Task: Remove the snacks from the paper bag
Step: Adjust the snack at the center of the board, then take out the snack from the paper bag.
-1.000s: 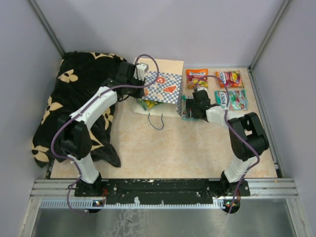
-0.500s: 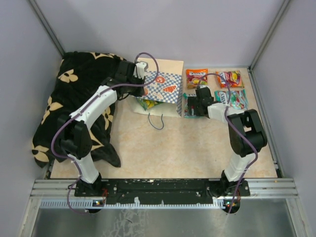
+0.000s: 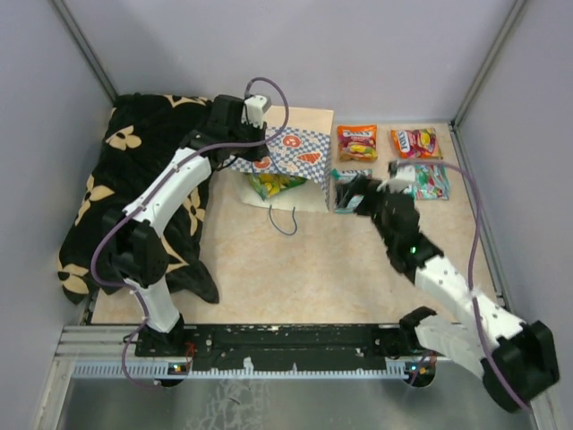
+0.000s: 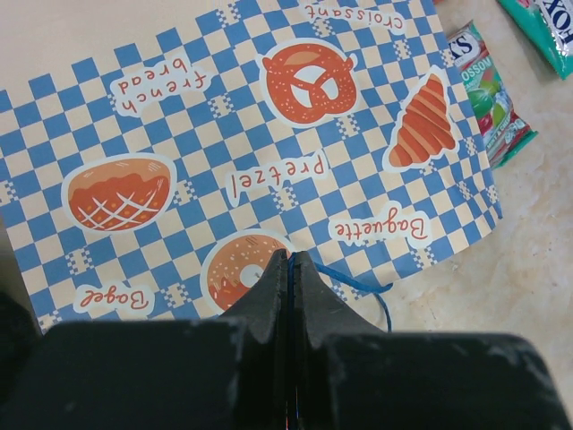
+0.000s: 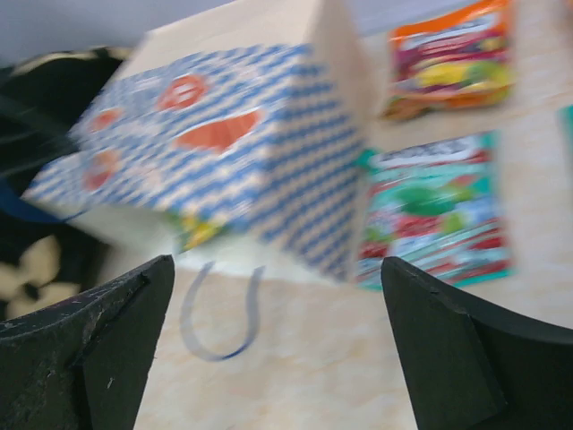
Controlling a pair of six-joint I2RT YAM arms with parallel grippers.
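Observation:
The paper bag (image 3: 285, 157) lies tilted on its side at the back of the table, its checkered face up. My left gripper (image 3: 240, 143) is shut on its thin blue cord handle (image 4: 358, 282) and holds that side raised. A yellow-green snack (image 3: 273, 185) shows in the bag's mouth. Outside it lie a teal snack (image 3: 338, 184) beside the bag, an orange one (image 3: 357, 141), a red one (image 3: 415, 143) and another teal one (image 3: 430, 181). My right gripper (image 3: 358, 195) stands open and empty high above the nearest teal snack (image 5: 430, 215). The bag's other handle (image 5: 219, 322) lies on the table.
A black flower-patterned cloth (image 3: 143, 179) covers the table's left side under the left arm. Grey walls close the back and both sides. Bare tabletop (image 3: 304, 269) lies between the bag and the arm bases.
My right gripper has opened wide and risen high above the table, leaving the teal snack on the table beside the bag. My left gripper has raised the bag a little by its handle.

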